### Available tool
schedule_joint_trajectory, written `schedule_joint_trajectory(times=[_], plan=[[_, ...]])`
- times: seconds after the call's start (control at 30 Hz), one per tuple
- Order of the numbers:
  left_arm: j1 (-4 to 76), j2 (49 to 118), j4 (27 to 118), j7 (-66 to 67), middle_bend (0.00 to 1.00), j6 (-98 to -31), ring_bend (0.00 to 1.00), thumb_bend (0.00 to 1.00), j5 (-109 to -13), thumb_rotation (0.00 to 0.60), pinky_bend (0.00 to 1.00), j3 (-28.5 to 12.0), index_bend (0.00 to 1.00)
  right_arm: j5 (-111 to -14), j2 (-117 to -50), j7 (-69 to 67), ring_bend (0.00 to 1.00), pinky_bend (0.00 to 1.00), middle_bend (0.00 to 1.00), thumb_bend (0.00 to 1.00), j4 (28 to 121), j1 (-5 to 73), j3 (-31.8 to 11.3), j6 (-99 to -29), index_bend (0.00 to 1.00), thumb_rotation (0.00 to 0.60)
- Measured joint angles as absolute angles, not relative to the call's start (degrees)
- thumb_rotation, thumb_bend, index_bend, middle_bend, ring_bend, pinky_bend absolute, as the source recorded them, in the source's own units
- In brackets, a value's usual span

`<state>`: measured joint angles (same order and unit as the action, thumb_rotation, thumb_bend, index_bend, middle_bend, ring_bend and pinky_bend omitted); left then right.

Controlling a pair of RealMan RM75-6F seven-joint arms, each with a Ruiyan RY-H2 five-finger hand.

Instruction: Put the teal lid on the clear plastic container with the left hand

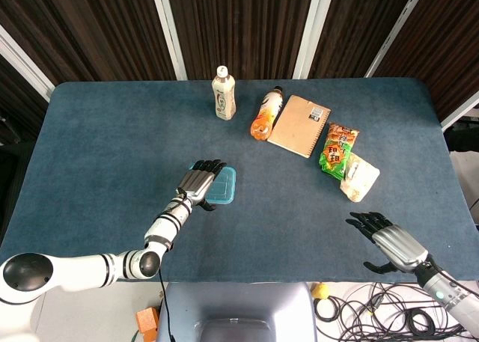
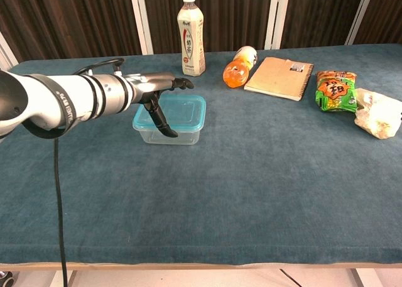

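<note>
The teal lid (image 1: 224, 185) (image 2: 183, 110) lies flat on top of the clear plastic container (image 2: 187, 135), near the table's middle left. My left hand (image 1: 197, 183) (image 2: 152, 91) reaches over the lid's left part. Its fingers (image 2: 179, 83) stretch out just above the lid's far edge, and the thumb hangs down in front of the container's near wall. It grips nothing that I can see. My right hand (image 1: 388, 241) hovers over the table's front right part with its fingers apart and empty; only the head view shows it.
Along the back stand a white bottle (image 1: 223, 93) (image 2: 191, 36), a lying orange bottle (image 1: 266, 114) (image 2: 239, 66) and a brown notebook (image 1: 299, 125) (image 2: 280, 69). A green snack bag (image 1: 339, 150) (image 2: 335, 90) and a pale wrapped packet (image 1: 360, 176) (image 2: 379, 113) lie at the right.
</note>
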<state>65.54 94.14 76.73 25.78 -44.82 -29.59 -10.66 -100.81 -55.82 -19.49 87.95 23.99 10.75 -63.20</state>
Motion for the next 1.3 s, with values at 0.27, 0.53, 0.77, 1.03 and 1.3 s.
schedule_joint_trajectory(times=[0.27,0.53,0.77,1.03,1.3], plan=[[64.7,91.6,81.5,26.2,0.0,-46.5,0.0,0.23,-32.1,0.6,0.0,-10.3,0.0,-101.0,-55.6,-19.8,0.0,0.0,0.0,0.2,87.9,23.7,10.8,-64.0,0.0,0.6],[60.0,87.8,90.2,23.5,0.04,-52.1,0.0,0.53,-43.8,0.6,0.0,-8.6,0.0,-101.5,-55.7,-20.4,0.0,0.0,0.0,0.2,88.0,22.8,10.9,-65.9,0.0,0.6],[58.9,92.2,85.3,21.7,0.03,-51.8,0.0,0.63,-46.6,0.6,0.0,-8.0,0.0,-101.9,-56.2,-19.9,0.0,0.0,0.0,0.2,87.3,21.4,11.6,-67.0,0.0,0.6],[58.7,98.4,76.0,19.4,0.08,-49.9,0.0,0.67,-48.7,0.6,0.0,-8.6,0.0,-102.4,-56.6,-21.2,0.0,0.0,0.0,0.2,86.1,21.5,11.9,-66.9,0.0,0.6],[58.4,100.9,72.0,21.1,0.14,-49.2,0.0,0.68,-49.5,0.6,0.0,-9.0,0.0,-102.8,-56.7,-23.2,0.0,0.0,0.0,0.2,85.1,21.9,12.2,-66.4,0.0,0.6]])
